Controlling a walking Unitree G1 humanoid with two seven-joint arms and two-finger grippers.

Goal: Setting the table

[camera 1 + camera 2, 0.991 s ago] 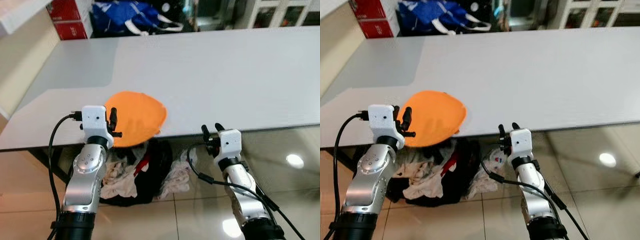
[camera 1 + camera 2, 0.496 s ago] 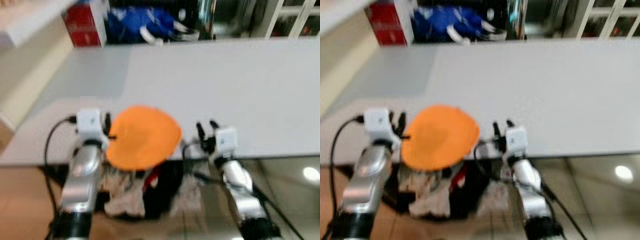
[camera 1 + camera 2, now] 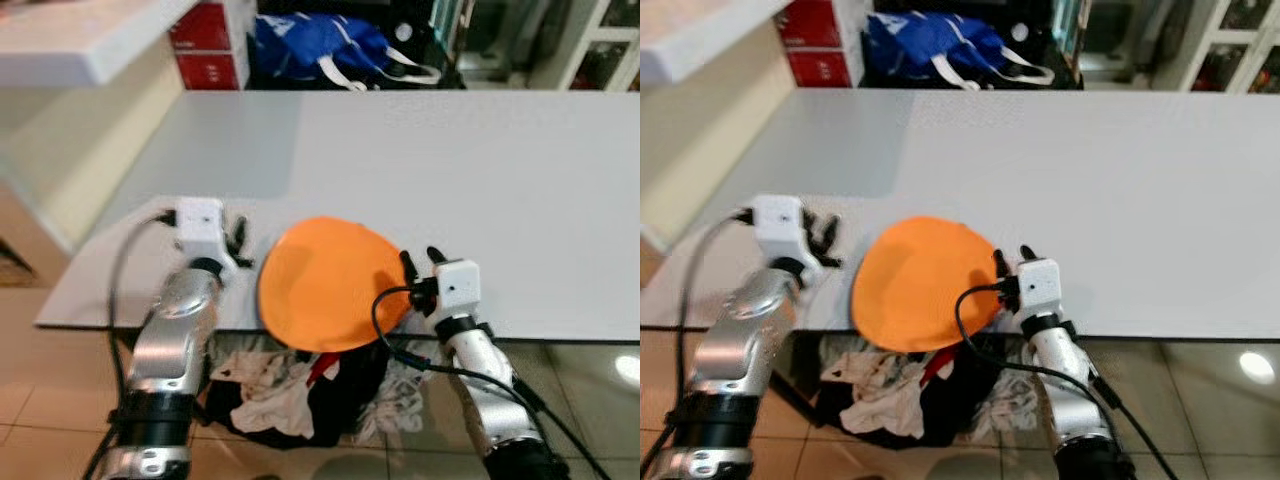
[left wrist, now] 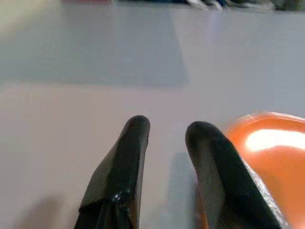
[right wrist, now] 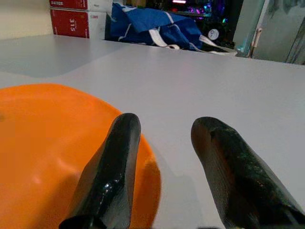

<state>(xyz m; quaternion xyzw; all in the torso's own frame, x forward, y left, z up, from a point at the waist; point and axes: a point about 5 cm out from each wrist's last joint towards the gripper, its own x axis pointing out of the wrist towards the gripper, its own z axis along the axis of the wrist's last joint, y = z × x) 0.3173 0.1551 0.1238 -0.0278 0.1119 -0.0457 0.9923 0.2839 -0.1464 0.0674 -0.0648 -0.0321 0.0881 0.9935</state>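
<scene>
An orange plate point(image 3: 328, 283) overhangs the counter point(image 3: 480, 170) edge at lower centre. The left gripper point(image 3: 236, 240) and right gripper point(image 3: 420, 265) flank it, fingers narrowly parted, holding nothing.

So the orange plate point(image 3: 330, 283) is a plain round one, glossy and shallow, lying flat on the grey counter point(image 3: 480, 170) with its near edge hanging out past the counter's front edge. It sits between the two sets of fingers: the right fingers point(image 5: 119, 162) hover over its rim, the left fingers point(image 4: 209, 162) are just beside its other side
</scene>
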